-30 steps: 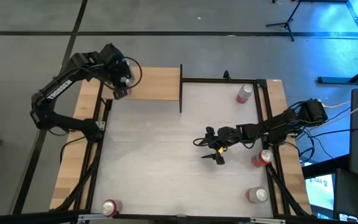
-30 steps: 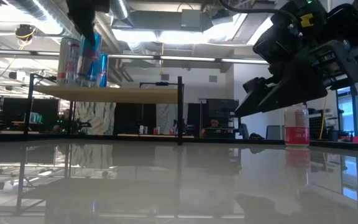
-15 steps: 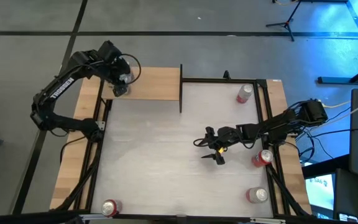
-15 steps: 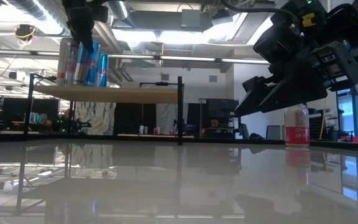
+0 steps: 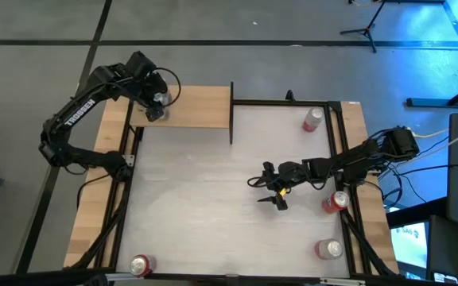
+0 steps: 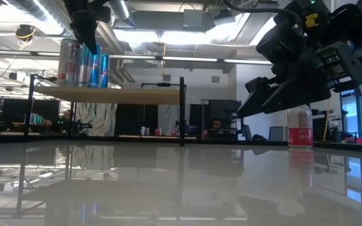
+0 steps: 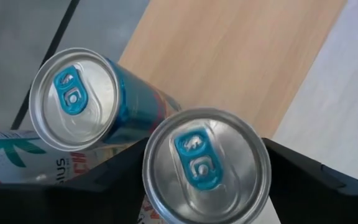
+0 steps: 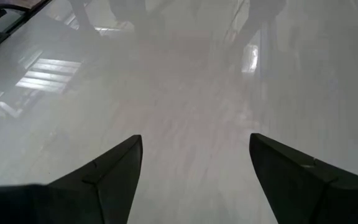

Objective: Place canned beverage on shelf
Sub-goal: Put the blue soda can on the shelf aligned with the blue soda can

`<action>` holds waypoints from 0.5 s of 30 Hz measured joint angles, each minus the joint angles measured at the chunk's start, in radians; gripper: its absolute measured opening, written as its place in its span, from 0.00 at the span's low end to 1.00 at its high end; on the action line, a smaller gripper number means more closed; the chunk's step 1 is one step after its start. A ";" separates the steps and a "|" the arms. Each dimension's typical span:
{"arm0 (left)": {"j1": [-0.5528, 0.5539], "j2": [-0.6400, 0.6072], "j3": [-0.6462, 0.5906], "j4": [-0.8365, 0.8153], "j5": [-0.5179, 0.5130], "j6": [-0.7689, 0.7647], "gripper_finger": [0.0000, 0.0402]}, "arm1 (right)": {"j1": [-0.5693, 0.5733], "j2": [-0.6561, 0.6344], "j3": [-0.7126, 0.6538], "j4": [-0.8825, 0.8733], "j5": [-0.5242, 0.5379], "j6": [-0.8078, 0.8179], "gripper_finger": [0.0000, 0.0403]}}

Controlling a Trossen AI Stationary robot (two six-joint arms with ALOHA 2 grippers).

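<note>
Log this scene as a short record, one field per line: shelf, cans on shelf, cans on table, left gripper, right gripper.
shelf: light wooden board with black edge, raised at the table's far left corner
cans on shelf: upright cans grouped at its left end; the left wrist view shows two blue-tabbed tops, with a third can partly visible beside them
cans on table: four red cans, one far right, two along the right edge, one near left
left gripper: above the shelf cans, fingers either side of one can top
right gripper: open, empty, over mid-table

White can [image 7: 17, 155] cut off by frame edge
</note>
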 joint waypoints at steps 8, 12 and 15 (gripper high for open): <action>0.000 0.000 0.000 0.006 -0.021 0.015 0.79 | 0.000 0.000 0.000 0.000 0.000 0.000 0.73; -0.001 0.000 0.000 0.018 -0.080 0.009 0.84 | 0.000 0.000 0.000 0.000 0.000 -0.001 0.73; 0.000 0.000 0.012 0.024 -0.132 -0.005 0.85 | 0.000 0.000 0.000 0.000 0.000 -0.001 0.73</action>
